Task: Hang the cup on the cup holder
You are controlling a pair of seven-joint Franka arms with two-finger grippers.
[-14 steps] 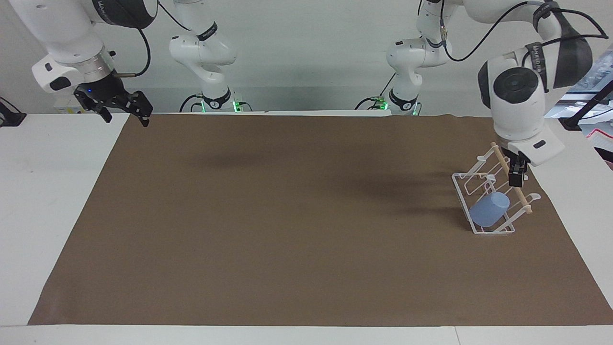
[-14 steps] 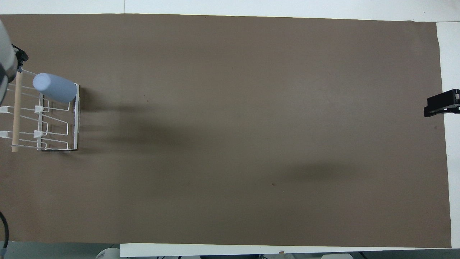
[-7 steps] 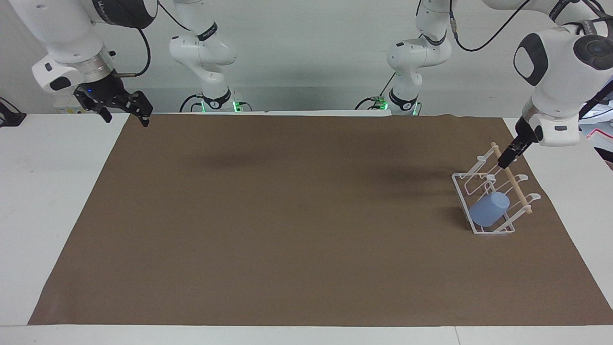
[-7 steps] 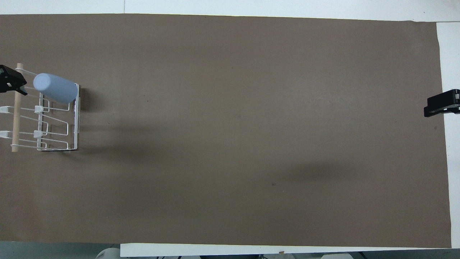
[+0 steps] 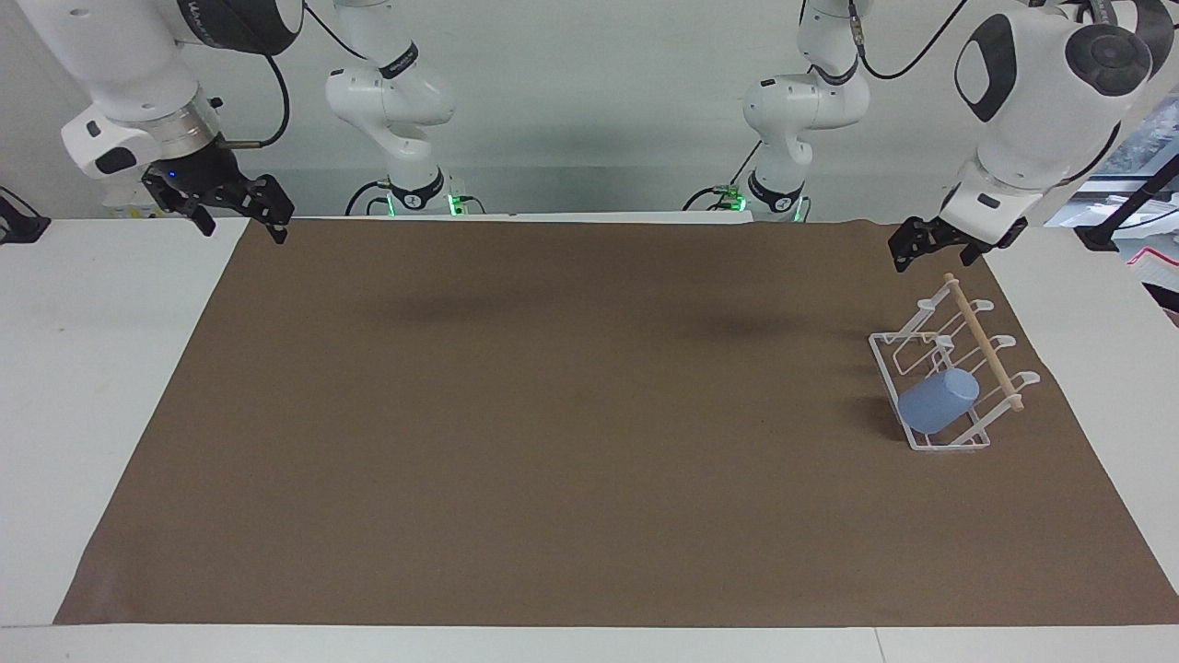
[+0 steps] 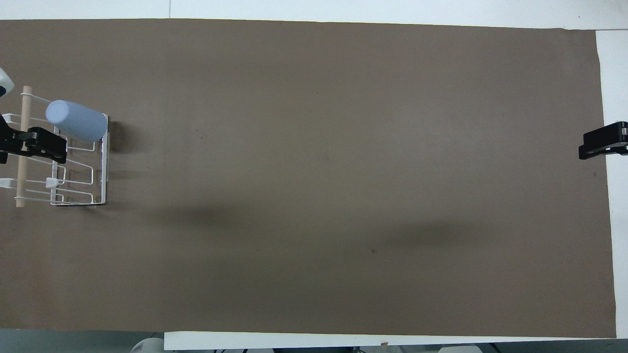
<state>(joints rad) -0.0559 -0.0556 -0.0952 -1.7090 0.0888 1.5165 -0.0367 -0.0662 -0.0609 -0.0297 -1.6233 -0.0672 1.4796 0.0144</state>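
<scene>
The light-blue cup hangs slanted, bottom up, on a wire prong of the white cup holder, at the holder's end farther from the robots. The holder stands at the left arm's end of the table, its wooden dowel across the top. My left gripper is open and empty, raised in the air over the middle of the holder, touching nothing. My right gripper waits open and empty, over the mat's edge at the right arm's end.
A brown mat covers most of the white table, and the holder stands near its edge. Both arm bases stand at the robots' edge of the table.
My left gripper has risen from beside the dowel and swung toward the robots, turning as it went. The cup stays on its prong. The right arm has not moved.
</scene>
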